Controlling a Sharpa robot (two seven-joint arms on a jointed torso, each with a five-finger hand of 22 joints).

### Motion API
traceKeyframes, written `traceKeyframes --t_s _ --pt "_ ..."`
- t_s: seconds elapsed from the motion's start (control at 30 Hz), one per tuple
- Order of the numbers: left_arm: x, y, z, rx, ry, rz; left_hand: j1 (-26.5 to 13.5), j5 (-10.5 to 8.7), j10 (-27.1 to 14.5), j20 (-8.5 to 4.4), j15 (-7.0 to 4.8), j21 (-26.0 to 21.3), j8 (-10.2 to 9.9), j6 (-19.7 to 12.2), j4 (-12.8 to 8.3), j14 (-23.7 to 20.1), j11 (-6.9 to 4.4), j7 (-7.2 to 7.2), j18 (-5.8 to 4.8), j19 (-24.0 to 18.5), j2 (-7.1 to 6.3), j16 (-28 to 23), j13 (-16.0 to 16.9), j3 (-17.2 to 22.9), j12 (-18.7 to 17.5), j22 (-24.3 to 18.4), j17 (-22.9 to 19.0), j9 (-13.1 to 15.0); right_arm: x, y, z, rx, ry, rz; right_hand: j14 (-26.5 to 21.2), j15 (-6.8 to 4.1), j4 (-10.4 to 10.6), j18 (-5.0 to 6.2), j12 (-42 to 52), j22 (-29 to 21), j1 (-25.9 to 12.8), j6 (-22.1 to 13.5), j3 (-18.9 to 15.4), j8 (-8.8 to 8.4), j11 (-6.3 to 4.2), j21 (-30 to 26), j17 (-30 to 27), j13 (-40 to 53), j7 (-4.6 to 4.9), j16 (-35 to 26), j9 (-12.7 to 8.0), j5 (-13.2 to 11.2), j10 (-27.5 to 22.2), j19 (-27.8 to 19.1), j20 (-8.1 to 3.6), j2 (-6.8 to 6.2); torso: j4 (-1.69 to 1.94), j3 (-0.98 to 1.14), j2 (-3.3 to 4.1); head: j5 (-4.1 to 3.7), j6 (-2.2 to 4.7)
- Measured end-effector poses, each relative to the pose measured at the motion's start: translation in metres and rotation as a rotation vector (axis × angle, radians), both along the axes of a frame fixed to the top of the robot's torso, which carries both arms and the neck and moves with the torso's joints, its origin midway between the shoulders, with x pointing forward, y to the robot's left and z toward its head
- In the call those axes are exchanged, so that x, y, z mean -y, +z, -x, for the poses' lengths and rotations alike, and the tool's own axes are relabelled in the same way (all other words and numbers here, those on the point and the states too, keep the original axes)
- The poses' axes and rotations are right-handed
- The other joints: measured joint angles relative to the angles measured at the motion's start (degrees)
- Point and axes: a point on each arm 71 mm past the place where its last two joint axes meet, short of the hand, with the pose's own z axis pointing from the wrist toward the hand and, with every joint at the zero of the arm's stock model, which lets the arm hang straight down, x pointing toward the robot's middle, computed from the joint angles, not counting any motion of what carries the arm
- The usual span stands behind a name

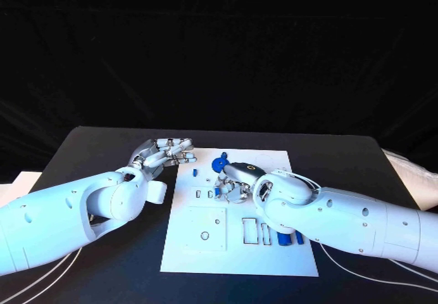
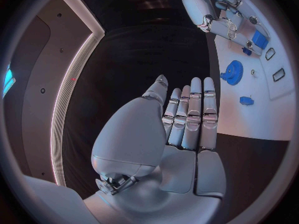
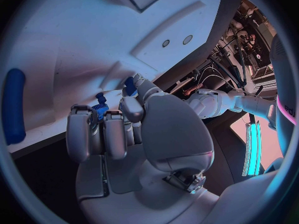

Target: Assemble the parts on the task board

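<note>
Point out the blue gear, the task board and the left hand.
blue gear (image 2: 233, 72): left wrist view, toothed disc's face.
task board (image 1: 196, 256): head view, bare near corner.
left hand (image 1: 167, 152): head view, fingers.

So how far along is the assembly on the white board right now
Early to midway, as far as I can tell. Done: a blue gear already sits on the task board. In hand: the right hand pinches a small blue part over the board's middle. Left: blue pieces lie near the board's right edge, and the left hand holds nothing.
</note>
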Motion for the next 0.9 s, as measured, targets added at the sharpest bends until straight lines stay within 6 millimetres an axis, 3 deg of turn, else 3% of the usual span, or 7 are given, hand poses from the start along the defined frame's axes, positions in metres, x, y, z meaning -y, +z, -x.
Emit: traceKeyframes --t_s 0.27,0.4,0.47,0.53,0.83,0.9 --pt "0.0002 -0.0001 -0.0001 0.000 0.000 0.000 0.00 0.00 0.00 0.00 0.00 0.00 0.00 0.00 0.00 0.00 0.00 0.00 0.00 0.00 0.00 0.00 0.00 0.00 0.00 0.00 0.00 0.00 0.0007 -0.0001 0.0005 0.004 0.002 0.011 0.00 0.00 -0.01 0.00 -2.36 -0.47 -1.07 0.51 -0.86 -0.40 0.20 -0.44 0.00 -1.59 -0.50 -0.22 -0.31 0.85 -1.22 -0.19 0.19 -1.58 -0.03 0.01 0.01 -0.05 -0.08" --pt "0.0003 -0.0001 -0.0002 0.000 0.000 0.000 0.00 0.00 0.00 0.00 0.00 0.00 0.00 0.00 0.00 0.00 0.00 0.00 0.00 0.00 0.00 0.00 0.00 0.00 0.00 0.00 -0.01 0.00 0.0010 -0.0007 0.0007 0.005 0.001 0.015 0.00 0.00 0.91 0.00 -4.60 -0.81 -2.94 -0.41 -2.65 -1.31 0.50 -0.66 -0.01 -3.23 0.59 -0.22 -0.74 1.29 -2.17 -0.51 0.51 -3.41 -0.03 0.01 0.02 -0.12 -0.11" --pt "0.0002 -0.0002 -0.0003 0.000 0.000 0.000 0.00 0.00 0.00 0.00 0.00 0.00 0.00 0.00 0.00 0.00 0.00 0.00 0.00 0.00 0.00 0.00 0.00 0.00 0.00 0.00 -0.01 0.00 0.0011 -0.0008 0.0007 0.006 0.001 0.015 -0.02 0.02 1.35 0.00 -5.35 -1.02 -3.46 -1.35 -3.59 -1.68 0.61 -0.71 -0.01 -3.79 0.67 -0.56 -0.93 1.51 -2.67 -0.58 0.59 -3.94 -0.02 0.01 0.01 -0.15 -0.12" --pt "0.0002 -0.0002 -0.0004 0.000 0.000 0.000 0.00 0.00 0.00 0.00 0.00 0.00 0.00 0.00 0.00 0.00 0.00 0.00 0.00 0.00 0.00 0.00 0.00 0.00 0.00 0.00 -0.01 0.00 0.0010 -0.0009 0.0009 0.008 0.000 0.015 0.00 0.43 1.52 0.00 -6.17 -1.18 -3.67 -2.11 -4.21 -1.93 0.82 -0.71 -0.01 -4.41 0.71 -0.56 -1.08 1.51 -3.09 -0.78 0.79 -4.15 -0.01 0.00 0.02 -0.18 -0.12" --pt "0.0005 -0.0002 -0.0004 -0.001 0.000 0.000 0.00 0.00 0.00 0.00 0.00 0.00 0.00 0.00 0.00 0.00 0.00 0.00 0.00 0.00 0.00 0.00 0.00 0.00 0.00 0.01 -0.02 0.00 0.0013 -0.0017 0.0013 0.016 -0.007 0.006 0.00 0.42 1.79 0.00 -8.79 -1.80 -3.67 -3.93 -5.95 -1.98 1.41 -1.20 -0.02 -6.55 1.16 -0.88 -1.25 1.51 -4.28 -1.11 1.11 -4.14 0.00 -0.03 0.02 -0.23 -0.13" --pt "0.0005 -0.0002 -0.0004 -0.001 0.000 0.000 0.00 0.00 0.00 0.00 0.00 0.00 0.00 0.00 0.00 0.00 0.00 0.00 0.00 0.00 0.00 0.00 0.00 0.00 0.00 0.01 -0.02 0.00 0.0017 -0.0021 0.0015 0.020 -0.011 0.002 0.00 0.83 2.07 0.00 -9.37 -1.97 -4.22 -4.63 -6.99 -1.98 1.53 -1.30 -0.02 -6.98 1.31 -0.88 -1.32 2.18 -4.81 -1.20 1.20 -4.69 0.02 -0.03 0.02 -0.24 -0.14"
